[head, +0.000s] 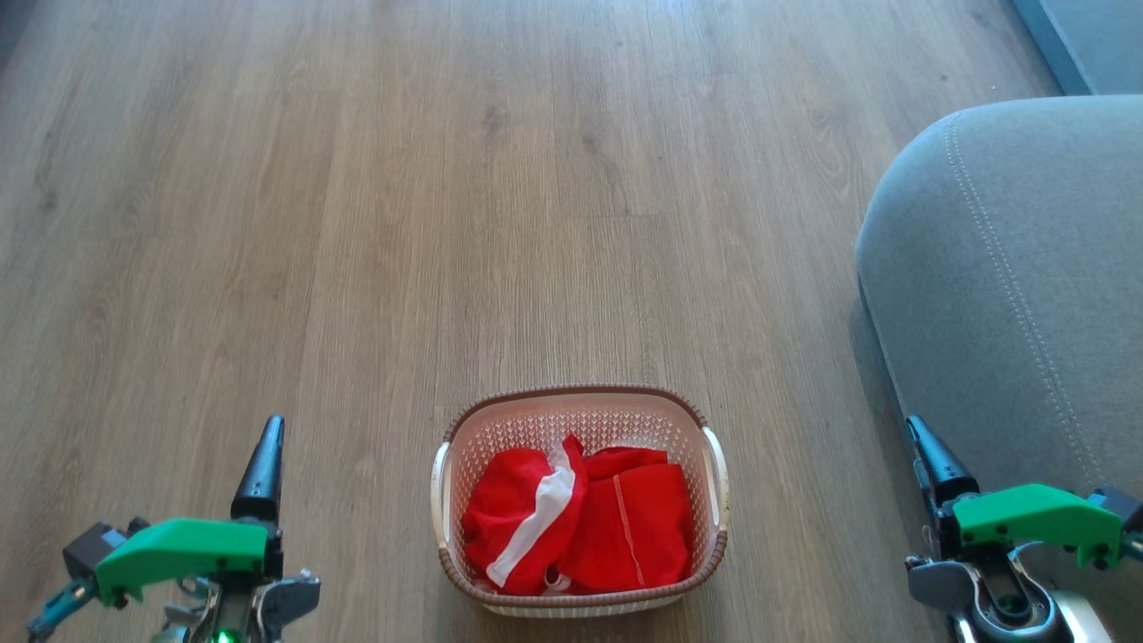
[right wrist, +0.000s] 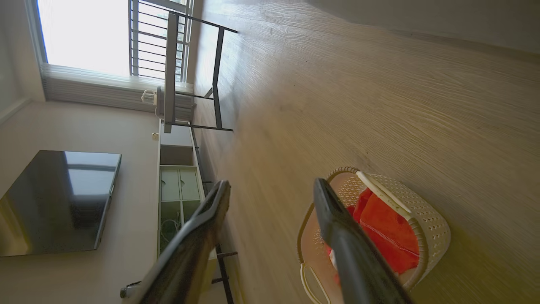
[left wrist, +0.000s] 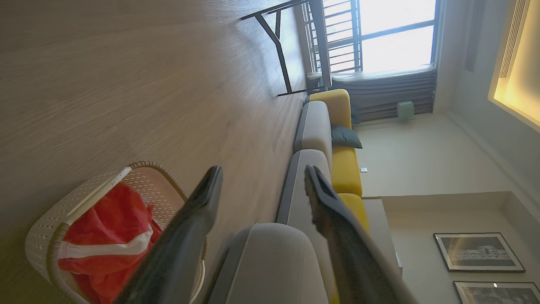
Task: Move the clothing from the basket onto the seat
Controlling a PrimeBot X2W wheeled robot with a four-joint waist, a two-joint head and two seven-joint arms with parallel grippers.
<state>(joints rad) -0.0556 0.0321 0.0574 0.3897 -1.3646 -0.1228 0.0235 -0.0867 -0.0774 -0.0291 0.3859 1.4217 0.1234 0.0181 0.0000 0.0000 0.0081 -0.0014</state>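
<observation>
The cream basket (head: 580, 393) stands on the wooden floor, straight ahead and close. The clothing lies in it: a red garment with a white stripe (head: 522, 513) on the left and a plain red one (head: 638, 527) on the right. The grey seat (head: 1009, 295) rises at the right, apart from the basket. My left gripper (head: 271, 429) hovers left of the basket, and my right gripper (head: 917, 430) hovers right of it, in front of the seat. In the wrist views, the left gripper (left wrist: 261, 171) and right gripper (right wrist: 272, 183) both stand open and hold nothing.
Bare wooden floor (head: 446, 179) stretches ahead and to the left. Another part of the blue-grey sofa shows at the far right. A black-legged table (right wrist: 190, 71) stands by the window, a TV (right wrist: 59, 202) hangs on the wall, and yellow back cushions (left wrist: 346, 169) line the sofa.
</observation>
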